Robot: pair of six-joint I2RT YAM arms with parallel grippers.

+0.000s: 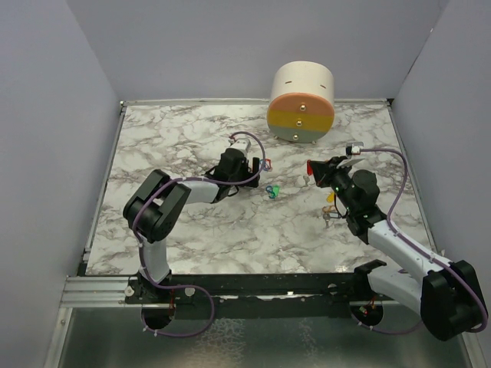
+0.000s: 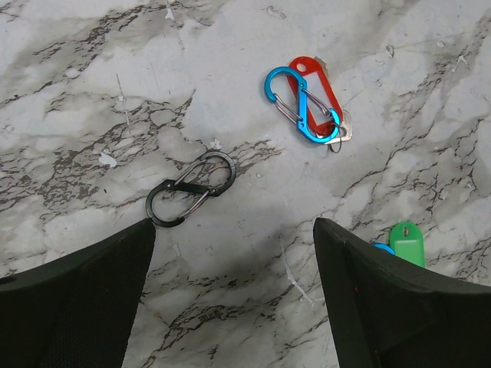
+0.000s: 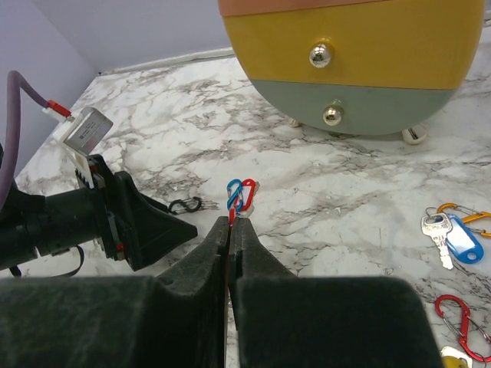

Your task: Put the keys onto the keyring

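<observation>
My left gripper (image 2: 234,226) hangs open just above the marble, nothing between its fingers. Ahead of it lie a black S-clip (image 2: 190,188) and a red-headed key (image 2: 316,77) with a blue S-clip (image 2: 303,106) hooked through it. A green-headed key (image 2: 406,242) peeks past the right finger, also seen from above (image 1: 271,190). My right gripper (image 3: 232,222) is shut on a thin red piece (image 3: 231,216), seen edge-on, raised over the table's right half (image 1: 311,170). A blue-headed key (image 3: 454,236) lies to its right. I cannot tell a keyring apart from the clips.
A round cabinet (image 1: 301,102) with orange, yellow and green drawer fronts stands at the back. An orange clip (image 3: 462,211), a red clip (image 3: 459,316) and a yellow piece (image 3: 457,356) lie right of my right gripper. Grey walls enclose the marble table (image 1: 176,230).
</observation>
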